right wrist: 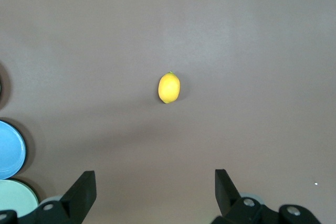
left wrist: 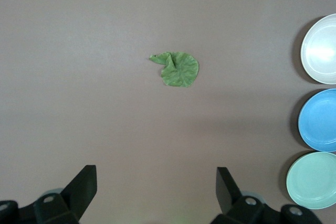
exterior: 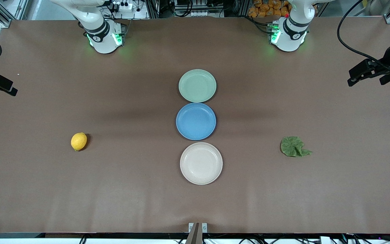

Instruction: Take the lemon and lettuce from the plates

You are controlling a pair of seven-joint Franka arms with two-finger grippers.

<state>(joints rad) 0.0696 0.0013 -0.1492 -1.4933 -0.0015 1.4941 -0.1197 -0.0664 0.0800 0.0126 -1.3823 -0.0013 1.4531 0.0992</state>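
- Toward the right arm's end of the table, the lemon [exterior: 79, 141] lies on the bare brown table [exterior: 113, 189], on no plate and well apart from the row of plates in the middle.
- Over that lemon hangs the right gripper [right wrist: 155, 190], high in the air; its two black fingers [right wrist: 81, 192] stand spread wide with nothing between them, and in the right wrist view the lemon [right wrist: 169, 87] sits on the cloth out ahead of the fingertips, about midway between the two.
- Down the middle of the table three plates run in a line, rims almost touching: the mint green plate [exterior: 197, 85] farthest from the front camera, the blue plate [exterior: 196, 121] between, and the cream plate [exterior: 201, 163] nearest. All three hold nothing.
- Toward the left arm's end, the lettuce [exterior: 294, 146] lies crumpled on the bare table, also off any plate and well apart from the row, about level with the lemon.
- Over the lettuce hangs the left gripper [left wrist: 156, 192], likewise up in the air; its fingers [left wrist: 84, 190] are parted as wide as the other pair and grip nothing. In the left wrist view the lettuce [left wrist: 178, 69] lies flat ahead of the fingertips, roughly centred between them, with the three plates off to one side of the fingers.
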